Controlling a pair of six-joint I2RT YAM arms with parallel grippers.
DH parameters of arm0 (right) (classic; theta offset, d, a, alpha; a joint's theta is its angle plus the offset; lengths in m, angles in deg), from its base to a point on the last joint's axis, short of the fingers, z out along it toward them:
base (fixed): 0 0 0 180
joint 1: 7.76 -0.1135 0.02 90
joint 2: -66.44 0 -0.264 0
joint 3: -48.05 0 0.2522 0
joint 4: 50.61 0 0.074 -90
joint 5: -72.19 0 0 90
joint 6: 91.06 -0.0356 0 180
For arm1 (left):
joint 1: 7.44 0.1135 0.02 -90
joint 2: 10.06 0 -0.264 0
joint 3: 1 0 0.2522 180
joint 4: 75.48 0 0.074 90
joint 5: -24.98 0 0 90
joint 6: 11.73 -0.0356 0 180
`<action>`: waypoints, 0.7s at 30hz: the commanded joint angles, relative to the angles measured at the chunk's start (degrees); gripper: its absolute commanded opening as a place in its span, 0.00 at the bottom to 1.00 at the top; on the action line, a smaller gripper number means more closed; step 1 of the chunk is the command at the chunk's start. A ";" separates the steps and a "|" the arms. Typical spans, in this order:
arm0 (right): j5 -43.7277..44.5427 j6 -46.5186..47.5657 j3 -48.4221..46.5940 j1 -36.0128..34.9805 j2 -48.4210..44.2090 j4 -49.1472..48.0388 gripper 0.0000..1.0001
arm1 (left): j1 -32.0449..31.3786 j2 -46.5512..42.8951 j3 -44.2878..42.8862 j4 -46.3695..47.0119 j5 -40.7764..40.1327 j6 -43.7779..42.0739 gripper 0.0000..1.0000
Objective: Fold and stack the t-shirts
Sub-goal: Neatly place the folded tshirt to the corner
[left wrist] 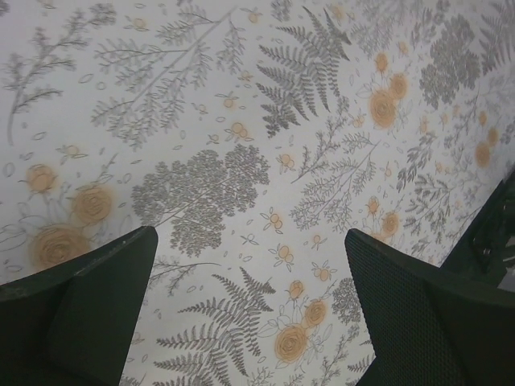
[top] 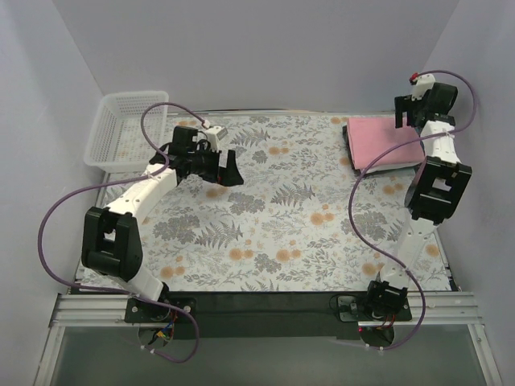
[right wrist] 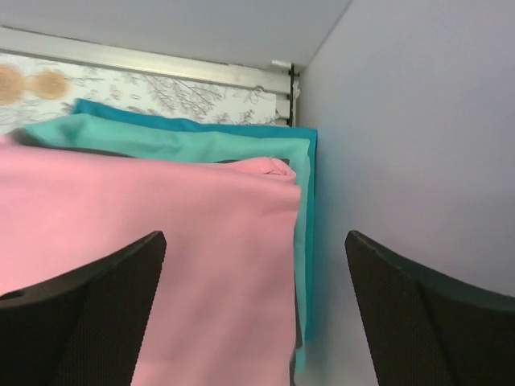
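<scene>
Right wrist view: your pink t-shirt (right wrist: 161, 233) lies folded flat on top of the stack. It rests over teal t-shirts (right wrist: 177, 141) whose edges show past it. The stack sits in the far right corner of the floral-clothed counter (top: 273, 233), close to the side wall (right wrist: 418, 121). Your right fingers (right wrist: 88, 322) are spread above the stack's wall-side edge, gripping nothing. Your left fingers (left wrist: 80, 322) are likewise released, over bare cloth left of centre. A white mesh basket (top: 121, 129) sits at the far left corner.
</scene>
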 commanded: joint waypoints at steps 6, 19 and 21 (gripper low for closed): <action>-13.93 -1.02 5.98 -3.47 -24.24 16.06 0.98 | 10.15 -0.96 -5.86 -7.15 2.29 6.44 0.98; -20.71 -2.68 50.79 -19.91 -49.92 24.17 0.98 | 14.28 -10.35 7.84 -7.50 -5.89 -0.06 0.98; -20.53 -2.86 53.62 -21.32 -52.37 23.47 0.98 | 14.28 -11.50 9.77 -7.41 -7.30 -1.11 0.98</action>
